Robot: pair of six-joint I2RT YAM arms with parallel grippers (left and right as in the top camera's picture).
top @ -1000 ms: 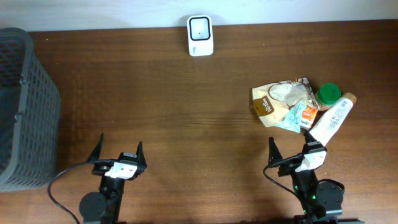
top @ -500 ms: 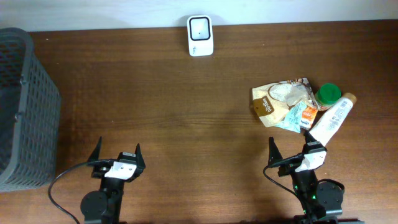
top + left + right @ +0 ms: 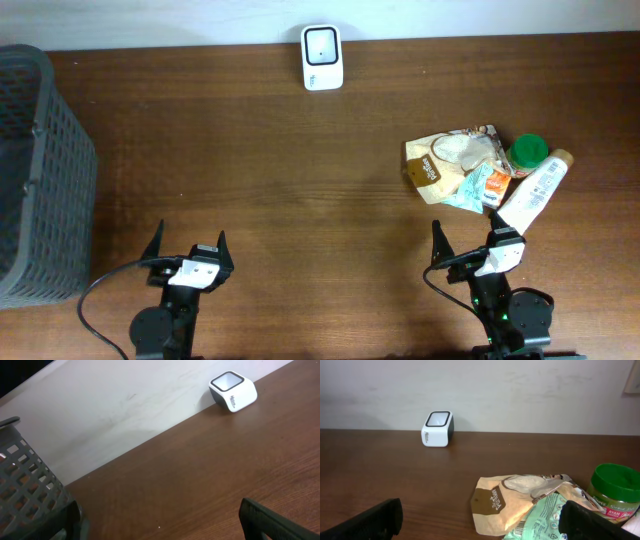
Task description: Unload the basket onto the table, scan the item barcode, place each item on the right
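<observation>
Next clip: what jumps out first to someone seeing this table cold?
On the right side of the table, a tan pouch, a green-lidded jar and a white tube lie heaped together. Next comes the white scanner, alone at the far edge, and then the dark mesh basket at the left edge.

A grey mesh basket (image 3: 65, 190) stands at the wooden table's (image 3: 280, 180) left edge.
</observation>
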